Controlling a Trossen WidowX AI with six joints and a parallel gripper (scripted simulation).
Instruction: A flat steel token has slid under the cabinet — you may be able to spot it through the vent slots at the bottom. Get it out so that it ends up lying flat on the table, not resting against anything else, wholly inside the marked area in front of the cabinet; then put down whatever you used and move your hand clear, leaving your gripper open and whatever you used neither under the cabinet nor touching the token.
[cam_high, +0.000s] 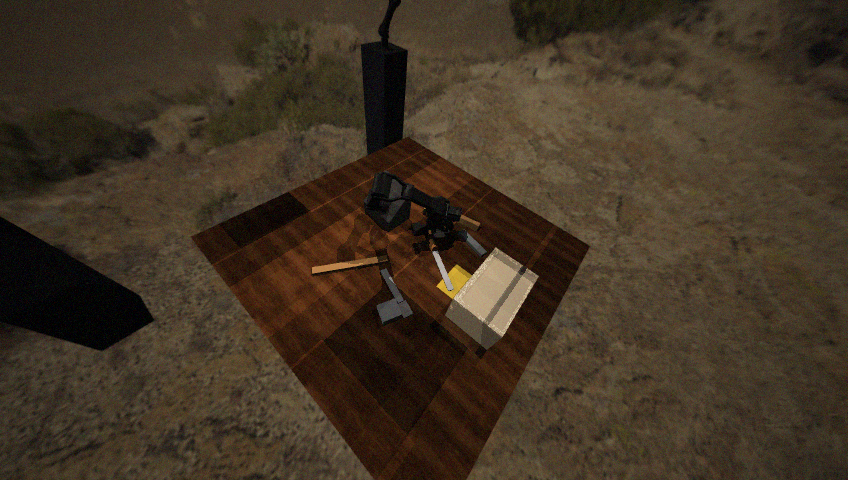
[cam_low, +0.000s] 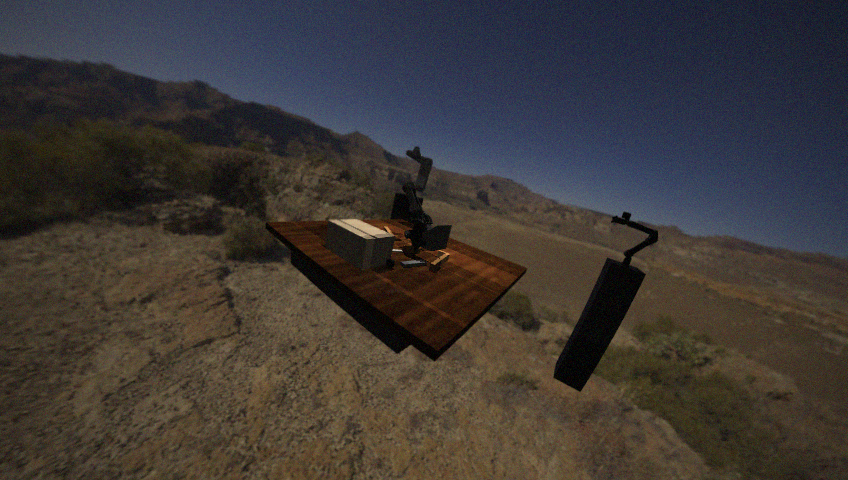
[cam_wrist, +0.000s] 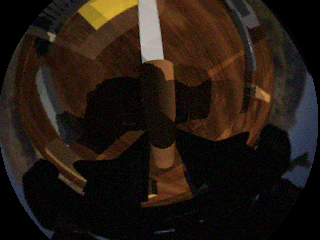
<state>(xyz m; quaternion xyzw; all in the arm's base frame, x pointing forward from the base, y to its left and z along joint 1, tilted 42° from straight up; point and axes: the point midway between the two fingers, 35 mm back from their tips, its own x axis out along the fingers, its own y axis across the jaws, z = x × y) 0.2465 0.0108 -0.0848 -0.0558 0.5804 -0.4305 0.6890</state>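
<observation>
The steel token does not show in any view, so its place cannot be told; the pale cabinet (cam_high: 491, 295) sits right of centre in the top view, and the yellow marked area (cam_high: 455, 277) lies on the bench against the cabinet's left face.

A slim tool-stick with a brown handle (cam_wrist: 160, 103) and a pale grey blade (cam_high: 442, 268) runs from the tool down toward the yellow patch; in the wrist view the blade (cam_wrist: 150, 20) points straight up the frame, its tip over the yellow area (cam_wrist: 110, 2); whether the tip touches the bench is hard to judge in this dim light.

The tool (cam_high: 433, 242) is clamped on the handle of that stick, its fingers held apart by it, just above and left of the patch.

Further out on the wooden bench (cam_high: 368, 368) lie a long wooden strip (cam_high: 348, 265) to the left, a grey paddle-like piece (cam_high: 393, 299) below centre, a short grey bar (cam_high: 475, 243) and a wooden-ended piece (cam_high: 470, 222) beside the arm; a dark post (cam_high: 383, 95) stands beyond the bench's upper corner.
</observation>
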